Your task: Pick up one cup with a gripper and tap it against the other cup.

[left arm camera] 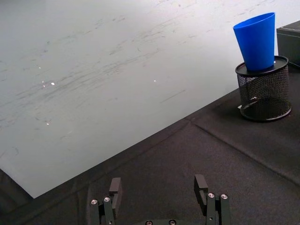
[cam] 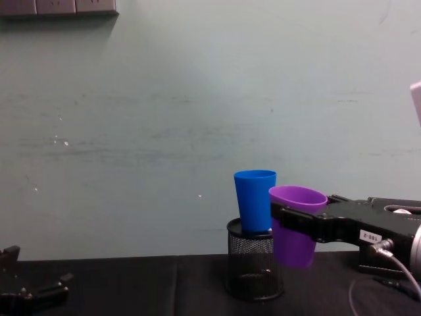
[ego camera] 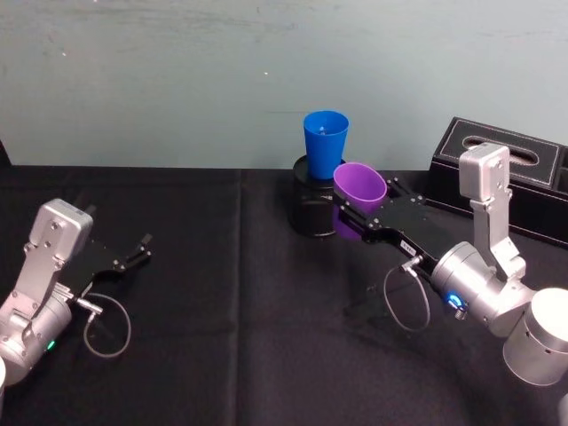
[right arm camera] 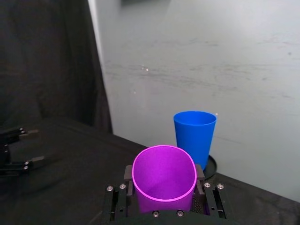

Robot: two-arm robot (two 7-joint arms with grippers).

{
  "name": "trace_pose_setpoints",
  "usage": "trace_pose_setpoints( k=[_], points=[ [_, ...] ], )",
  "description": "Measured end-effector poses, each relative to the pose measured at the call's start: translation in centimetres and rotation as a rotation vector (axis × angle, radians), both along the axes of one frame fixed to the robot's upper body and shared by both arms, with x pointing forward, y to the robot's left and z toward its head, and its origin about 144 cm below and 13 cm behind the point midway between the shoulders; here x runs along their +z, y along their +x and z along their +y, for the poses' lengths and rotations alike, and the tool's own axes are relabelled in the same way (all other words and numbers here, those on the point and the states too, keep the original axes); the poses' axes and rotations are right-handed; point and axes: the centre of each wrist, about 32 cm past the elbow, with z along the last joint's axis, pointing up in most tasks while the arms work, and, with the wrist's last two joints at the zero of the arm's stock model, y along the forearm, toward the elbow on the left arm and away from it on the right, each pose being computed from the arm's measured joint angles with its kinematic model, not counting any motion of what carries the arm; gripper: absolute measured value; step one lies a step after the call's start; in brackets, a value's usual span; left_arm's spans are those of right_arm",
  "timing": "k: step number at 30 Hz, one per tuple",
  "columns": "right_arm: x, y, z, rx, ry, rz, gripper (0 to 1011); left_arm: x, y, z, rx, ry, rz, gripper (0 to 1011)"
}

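Purple cup [right arm camera: 164, 182] sits clamped inside the right pincer [right arm camera: 164, 172].

Scuffed pale grey-green wall [cam: 131, 131], black-clothed table [ego camera: 222, 311], white sockets [cam: 59, 6] high up, dark curtain [right arm camera: 47, 61] at one side

blue cup [cam: 255, 201] base resting on mesh holder [cam: 253, 270], black box [ego camera: 537, 188] cropped

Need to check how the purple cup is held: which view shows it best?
The chest view: the purple cup hangs in full side profile, clamped in the right gripper, beside the blue cup. The head view shows it from above; the right wrist view mostly its open mouth. The left gripper rests parked.
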Motion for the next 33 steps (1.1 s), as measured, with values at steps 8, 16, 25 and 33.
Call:
trace_pose_setpoints(
  k=[8,16,25,33],
  points=[
    [0.3,-0.3,-0.6,0.028,0.003,0.018,733,0.0,0.0,0.0,0.000,0.000,0.000,1011],
    [-0.5,-1.0,-1.1,0.038,-0.014,0.038,733,0.0,0.0,0.0,0.000,0.000,0.000,1011],
    [-1.5,-1.6,-1.2,0.041,-0.046,0.046,733,0.0,0.0,0.0,0.000,0.000,0.000,1011],
    [-2.4,-2.1,-1.3,0.040,-0.051,0.059,733,0.0,0.0,0.0,0.000,0.000,0.000,1011]
  ],
)
